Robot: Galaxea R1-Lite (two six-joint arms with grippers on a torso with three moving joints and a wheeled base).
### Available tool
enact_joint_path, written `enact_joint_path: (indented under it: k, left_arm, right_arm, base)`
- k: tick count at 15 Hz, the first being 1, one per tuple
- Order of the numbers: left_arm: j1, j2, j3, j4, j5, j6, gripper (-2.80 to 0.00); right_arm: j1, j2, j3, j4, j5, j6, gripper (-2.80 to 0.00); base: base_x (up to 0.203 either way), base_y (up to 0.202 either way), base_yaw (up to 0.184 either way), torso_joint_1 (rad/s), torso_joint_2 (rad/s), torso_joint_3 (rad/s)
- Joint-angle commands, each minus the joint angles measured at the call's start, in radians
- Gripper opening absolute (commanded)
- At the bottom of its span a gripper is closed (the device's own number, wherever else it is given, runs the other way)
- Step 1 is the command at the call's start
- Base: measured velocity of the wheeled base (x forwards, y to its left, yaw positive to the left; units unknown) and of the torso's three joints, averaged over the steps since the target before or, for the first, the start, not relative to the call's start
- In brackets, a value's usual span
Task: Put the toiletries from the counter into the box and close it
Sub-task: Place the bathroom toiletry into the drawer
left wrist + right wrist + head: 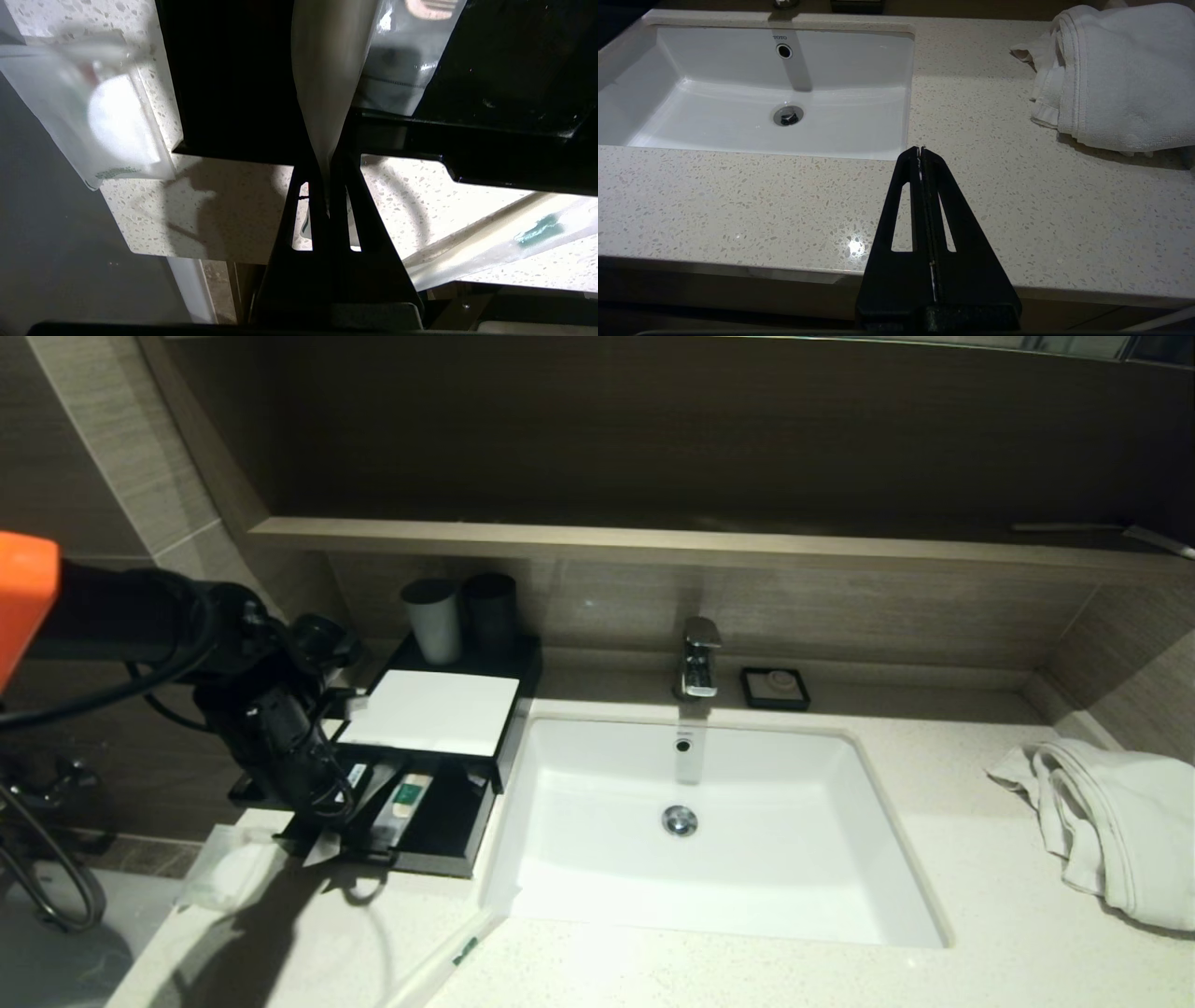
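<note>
The box [431,711] stands left of the basin with its front drawer [439,831] pulled out. A sachet with a green mark [409,798] lies in the drawer. My left gripper [325,817] hangs at the drawer's front left corner, shut on the end of a long translucent sachet [327,70] that reaches over the drawer. A squarish clear packet with white contents [229,873] [117,121] lies on the counter [747,971] left of the box. Another long sachet [448,957] [514,238] lies near the counter's front edge. My right gripper [920,149] is shut and holds nothing.
The white basin [597,896] and tap [698,658] sit beside the box. A pale grey cup [433,621] and a dark cup [492,607] stand behind it. A black soap dish [775,688] and a white towel [1111,821] lie to the right.
</note>
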Motion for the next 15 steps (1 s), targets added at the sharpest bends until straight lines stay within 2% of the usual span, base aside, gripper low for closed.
enact_joint_path:
  k: [1, 15]
  left_arm:
    - [0.0, 0.018, -0.027, 0.005, 0.0, -0.001, -2.8]
    - [0.0, 0.1, -0.147, 0.005, 0.001, 0.006, -2.8]
  right_arm:
    - [0.0, 0.0, 0.0, 0.0, 0.0, 0.0, -2.8]
    - [0.0, 0.0, 0.0, 0.0, 0.001, 0.0, -2.8]
  base:
    - [0.0, 0.0, 0.0, 0.0, 0.0, 0.0]
    - [0.0, 0.0, 0.0, 0.0, 0.0, 0.0]
